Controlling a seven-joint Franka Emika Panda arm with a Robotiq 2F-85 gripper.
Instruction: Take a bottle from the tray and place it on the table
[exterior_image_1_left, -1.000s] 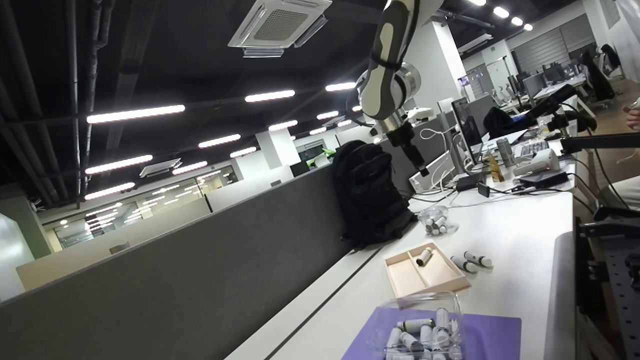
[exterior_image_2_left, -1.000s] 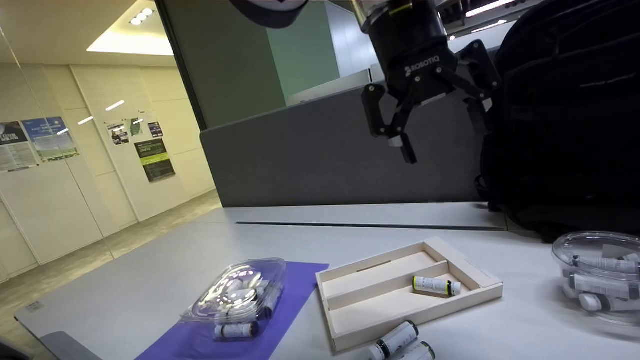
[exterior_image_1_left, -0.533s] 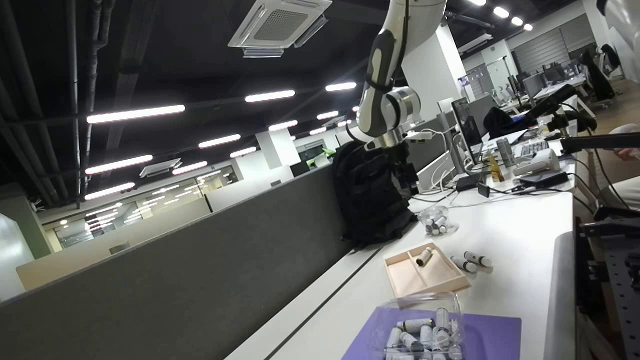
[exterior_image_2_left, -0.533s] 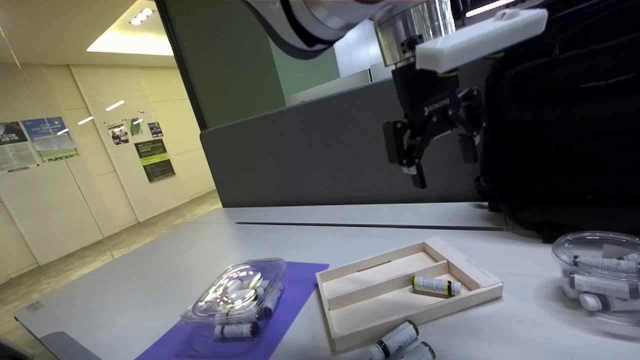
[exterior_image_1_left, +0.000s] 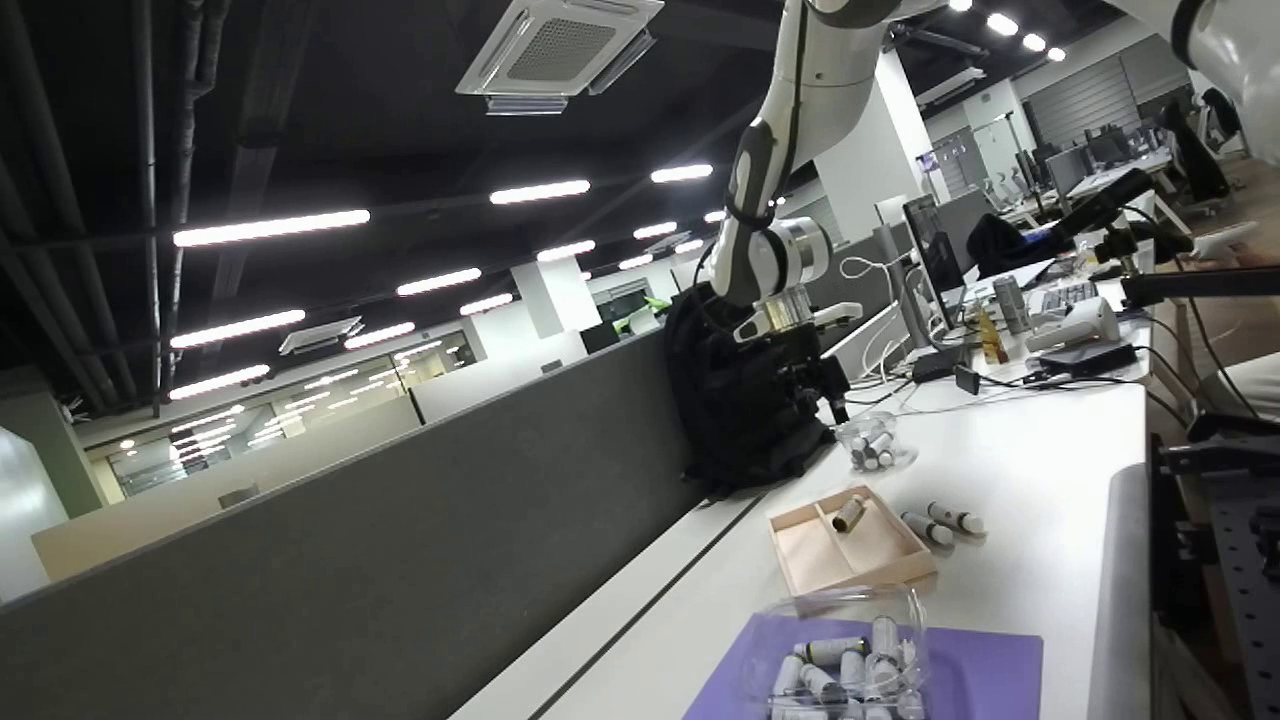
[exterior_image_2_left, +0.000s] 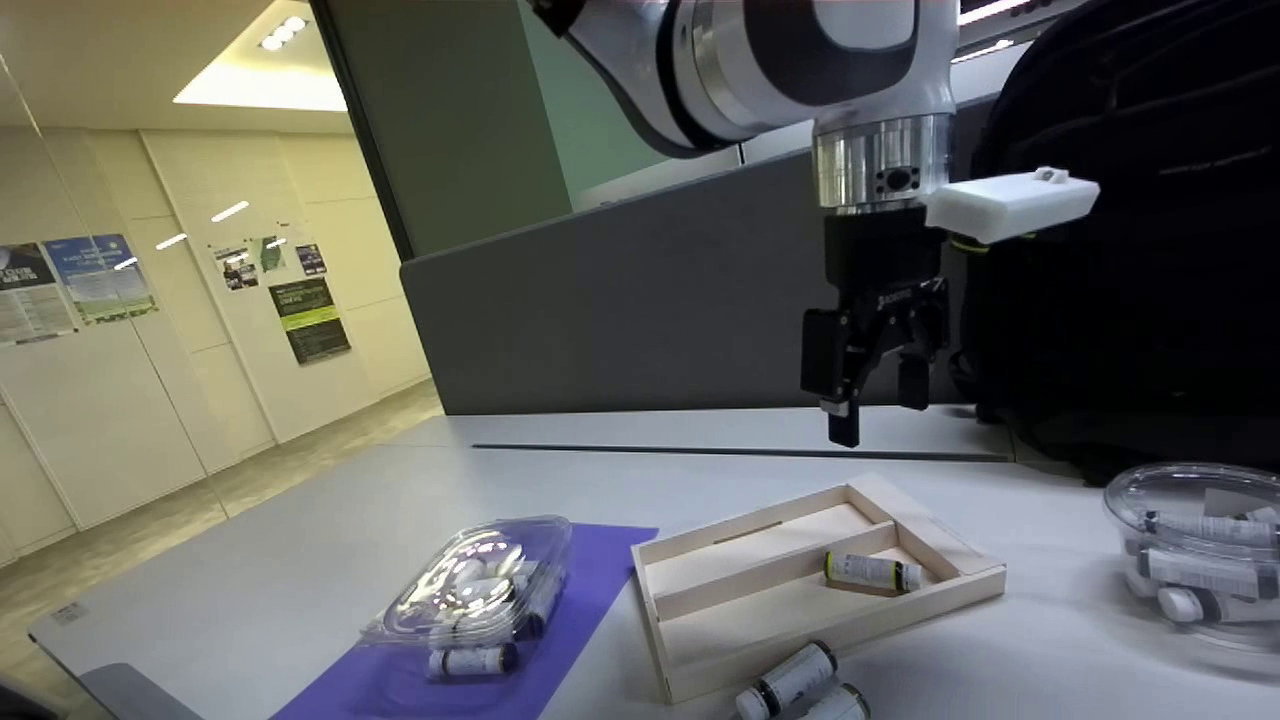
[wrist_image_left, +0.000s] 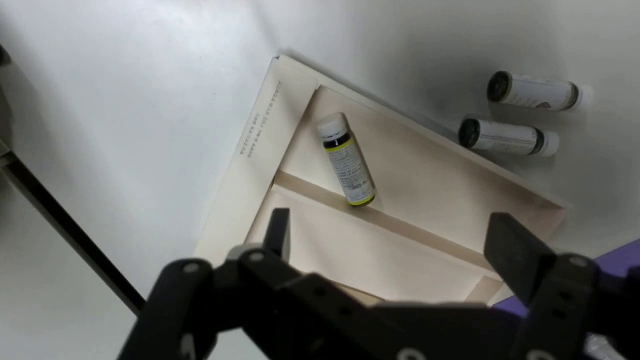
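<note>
Fingers (wrist_image_left: 517, 254), spread wide and empty, have come down nearer the divided wooden tray (wrist_image_left: 425, 187) — presumably lining up the pick — where the white-capped bottle (wrist_image_left: 350, 167) lies on its side, at 11 o'clock from their gap in the wrist view, not yet on the worktop (wrist_image_left: 160, 95).

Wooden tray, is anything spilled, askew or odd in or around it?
No spill shows. The bottle lies askew in the tray, not square to it; two more bottles lie loose on the table beside it.

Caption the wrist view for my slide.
Open gripper aimed down at a divided tan tray holding one bottle; two more bottles lie outside it.
</note>
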